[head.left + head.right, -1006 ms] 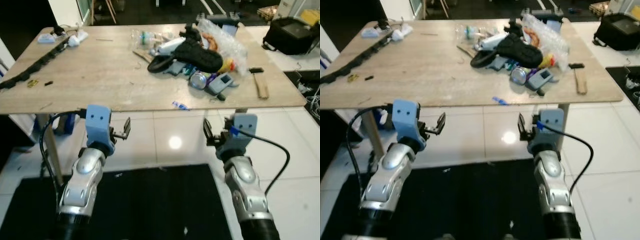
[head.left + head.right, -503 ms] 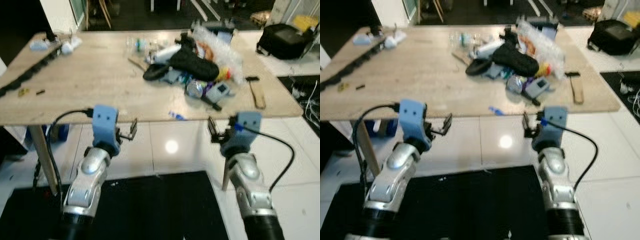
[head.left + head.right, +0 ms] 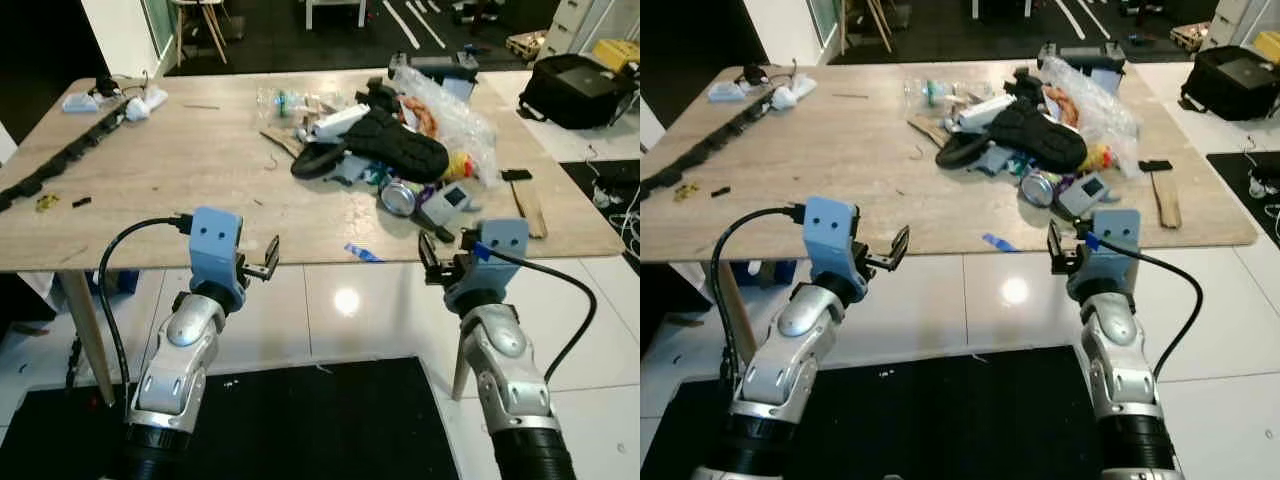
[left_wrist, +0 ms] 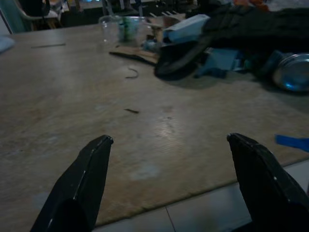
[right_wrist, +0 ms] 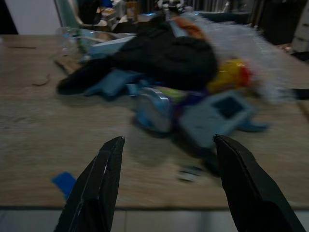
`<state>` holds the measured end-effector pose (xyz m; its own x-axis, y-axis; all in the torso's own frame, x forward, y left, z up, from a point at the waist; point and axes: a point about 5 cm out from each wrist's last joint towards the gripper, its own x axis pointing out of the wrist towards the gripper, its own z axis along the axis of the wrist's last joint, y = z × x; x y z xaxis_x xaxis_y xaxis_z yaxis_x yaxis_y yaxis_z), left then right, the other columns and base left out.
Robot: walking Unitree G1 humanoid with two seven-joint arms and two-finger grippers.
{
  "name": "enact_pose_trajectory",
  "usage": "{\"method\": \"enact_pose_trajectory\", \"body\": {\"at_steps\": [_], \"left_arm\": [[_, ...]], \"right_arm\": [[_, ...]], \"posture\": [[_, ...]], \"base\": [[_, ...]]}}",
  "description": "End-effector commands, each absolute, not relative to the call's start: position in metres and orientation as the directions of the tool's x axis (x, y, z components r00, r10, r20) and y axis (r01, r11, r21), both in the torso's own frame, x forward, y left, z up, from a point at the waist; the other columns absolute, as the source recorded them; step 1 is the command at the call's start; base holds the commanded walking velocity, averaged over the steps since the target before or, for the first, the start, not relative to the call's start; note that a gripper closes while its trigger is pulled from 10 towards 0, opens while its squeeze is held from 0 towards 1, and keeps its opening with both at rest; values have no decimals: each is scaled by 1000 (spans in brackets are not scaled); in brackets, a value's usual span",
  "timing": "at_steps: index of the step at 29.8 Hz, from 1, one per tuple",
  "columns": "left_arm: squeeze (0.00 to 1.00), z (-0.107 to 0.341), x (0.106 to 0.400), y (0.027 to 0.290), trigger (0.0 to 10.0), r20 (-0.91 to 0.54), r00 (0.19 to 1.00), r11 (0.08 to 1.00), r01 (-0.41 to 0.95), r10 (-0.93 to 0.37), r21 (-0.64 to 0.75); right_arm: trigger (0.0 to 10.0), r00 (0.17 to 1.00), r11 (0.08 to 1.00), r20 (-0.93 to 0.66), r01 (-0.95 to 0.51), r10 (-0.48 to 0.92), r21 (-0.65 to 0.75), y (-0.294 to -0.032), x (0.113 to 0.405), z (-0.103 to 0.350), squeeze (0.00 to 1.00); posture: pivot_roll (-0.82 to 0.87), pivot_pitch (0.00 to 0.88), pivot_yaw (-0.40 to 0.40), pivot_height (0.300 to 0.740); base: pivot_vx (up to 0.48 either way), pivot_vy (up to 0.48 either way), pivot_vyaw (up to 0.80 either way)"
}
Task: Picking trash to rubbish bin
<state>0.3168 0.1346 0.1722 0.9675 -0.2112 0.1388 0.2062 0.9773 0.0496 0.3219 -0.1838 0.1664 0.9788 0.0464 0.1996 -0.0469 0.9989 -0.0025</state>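
Left claw (image 3: 262,266) and right claw (image 3: 440,262) both spread wide, empty, just short of counter (image 3: 150,190) edge; trash heap (image 3: 395,140) beyond.

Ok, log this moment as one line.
approach | left gripper open, empty | right gripper open, empty | trash pile on table, untouched

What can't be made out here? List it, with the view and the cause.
- Items under the black fabric in the trash pile: covered, eye views.
- Small bits by the black strip at the table's left edge: too small.
- Grey device and yellow item: blurred, right wrist view.
- Left pincer and right pincer: both open, empty.
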Motion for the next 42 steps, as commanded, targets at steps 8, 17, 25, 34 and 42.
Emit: {"method": "enact_pose_trajectory", "body": {"at_steps": [8,17,25,34,42], "left_arm": [[0,172,319,150,10000,127,979,986,154,-161,59],[0,172,319,152,10000,127,980,988,146,-152,58],[0,172,319,154,10000,126,981,989,139,-146,59],[0,172,319,155,10000,126,982,989,136,-143,61],[0,172,319,156,10000,124,982,989,134,-141,62]], "right_arm": [[10000,960,979,205,-173,193,-110,-154,322,170,0],[10000,954,972,198,-205,224,-111,-150,320,170,0],[10000,949,966,190,-231,250,-118,-146,320,168,0],[10000,938,955,188,-271,291,-123,-141,318,168,0],[10000,926,941,182,-307,329,-142,-136,316,167,0]], "posture": [[12,144,30,740],[13,148,29,740],[11,147,27,740],[14,149,28,740],[15,152,27,740]], "base": [[277,0,0],[275,0,48],[274,0,800],[274,0,681],[274,0,54]]}}
